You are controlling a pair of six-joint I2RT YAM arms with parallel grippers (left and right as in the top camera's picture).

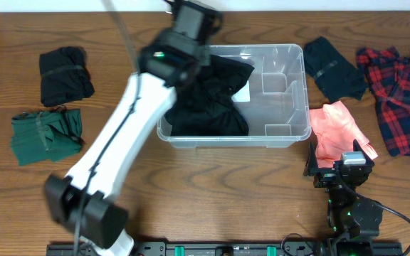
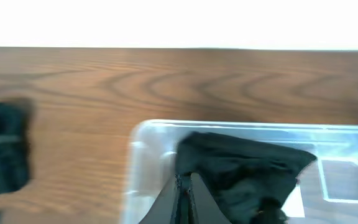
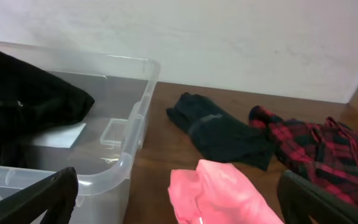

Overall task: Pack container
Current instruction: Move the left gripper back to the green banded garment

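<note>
The container (image 1: 290, 107) is a clear plastic bin in the middle of the table, with a white label (image 1: 242, 92) on its bottom. A black garment (image 1: 216, 99) lies in its left half and bunches on the floor. In the left wrist view my left gripper (image 2: 184, 182) is shut and empty over the black garment (image 2: 241, 171), above the container (image 2: 145, 140). In the overhead view the left arm hides those fingers. My right gripper (image 1: 339, 158) stands open near the front right, just short of a pink cloth (image 1: 337, 128). The pink cloth (image 3: 222, 193) lies between its wide-spread fingers (image 3: 42, 199).
A black folded cloth (image 1: 66, 75) and a green cloth (image 1: 46, 134) lie to the left of the bin. To its right are a dark cloth (image 1: 333, 67) and a red plaid shirt (image 1: 397, 92). The left arm (image 1: 119, 135) slants across the front left of the table.
</note>
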